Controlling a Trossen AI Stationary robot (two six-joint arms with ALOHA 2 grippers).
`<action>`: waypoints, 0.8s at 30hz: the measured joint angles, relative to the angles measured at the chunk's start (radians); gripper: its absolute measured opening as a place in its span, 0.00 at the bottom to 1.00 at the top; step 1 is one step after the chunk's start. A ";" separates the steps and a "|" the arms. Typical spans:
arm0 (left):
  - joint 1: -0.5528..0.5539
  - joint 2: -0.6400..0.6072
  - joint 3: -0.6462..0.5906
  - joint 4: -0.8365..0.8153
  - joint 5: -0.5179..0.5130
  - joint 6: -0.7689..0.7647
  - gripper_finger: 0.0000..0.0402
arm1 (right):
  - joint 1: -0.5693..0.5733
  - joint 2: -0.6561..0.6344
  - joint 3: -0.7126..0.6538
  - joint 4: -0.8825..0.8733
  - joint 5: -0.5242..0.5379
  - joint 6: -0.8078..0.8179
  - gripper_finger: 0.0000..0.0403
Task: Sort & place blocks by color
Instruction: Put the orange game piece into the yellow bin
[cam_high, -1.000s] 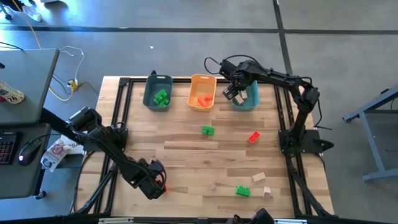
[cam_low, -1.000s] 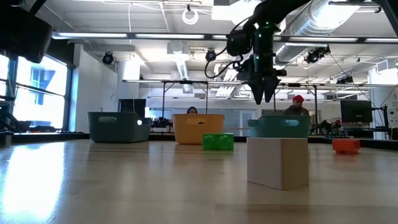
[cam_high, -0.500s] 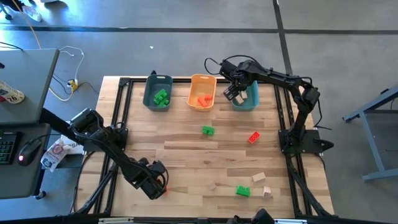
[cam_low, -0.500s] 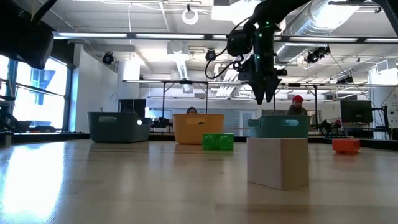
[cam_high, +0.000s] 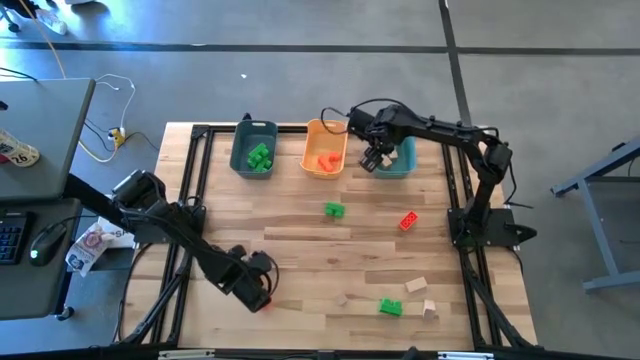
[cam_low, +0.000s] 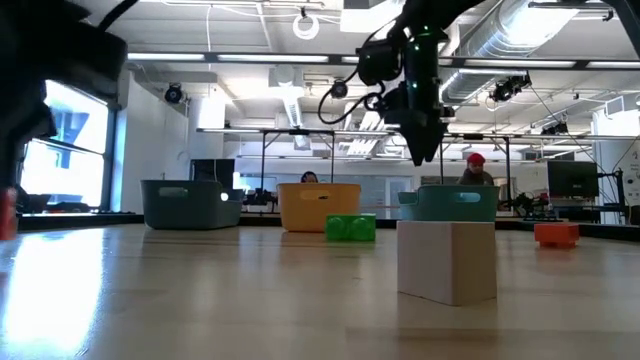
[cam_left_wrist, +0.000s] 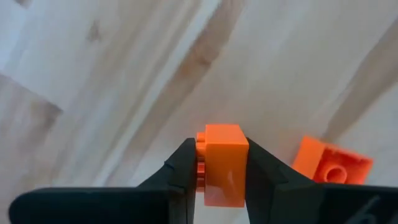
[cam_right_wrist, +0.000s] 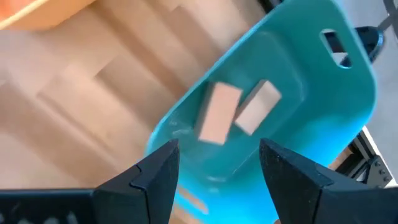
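The sorting is partly done. At the far edge of the worktop (cam_high: 300, 250) stand three bins: the dark teal bin (cam_high: 252, 148) at about eleven o'clock holds green blocks (cam_high: 260, 157), the orange bin (cam_high: 325, 148) at twelve holds red-orange blocks (cam_high: 326, 161), and the light teal bin (cam_high: 398, 158) at one o'clock holds two tan wooden blocks (cam_right_wrist: 239, 112), seen clearly from the right wrist.

Several pieces are still loose. A green block (cam_high: 334, 210) lies near the middle, a red block (cam_high: 408, 222) sits toward three o'clock, and at about five o'clock a second green block (cam_high: 390, 307) lies among tan blocks (cam_high: 416, 286) — at least two, with a smaller pale piece (cam_high: 342, 298) nearer six that I cannot identify for sure.

The left gripper (cam_left_wrist: 221, 177) is down at about seven o'clock, clenched on an orange block (cam_left_wrist: 222, 163) — its fingers press both side faces in the wrist view. A second orange block (cam_left_wrist: 331, 163) lies on the wood just beside it, not yet picked.

The right gripper (cam_high: 375, 158) hangs over the near rim of the light teal bin, fingers spread and empty, the tan pieces lying in the bin below.

By my reckoning roughly half the work remains: the held orange block and its neighbour belong in the orange bin, and the greens, the red and the tans still need carrying back.
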 joint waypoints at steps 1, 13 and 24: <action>0.012 -0.012 0.000 0.002 0.000 0.016 0.16 | 0.013 0.000 0.000 -0.008 0.000 -0.001 0.52; 0.202 -0.182 0.000 0.001 -0.093 0.287 0.18 | 0.224 -0.010 0.000 -0.131 -0.002 0.063 0.52; 0.416 -0.273 0.000 0.014 -0.216 0.544 0.19 | 0.432 -0.019 0.000 -0.095 0.010 0.165 0.52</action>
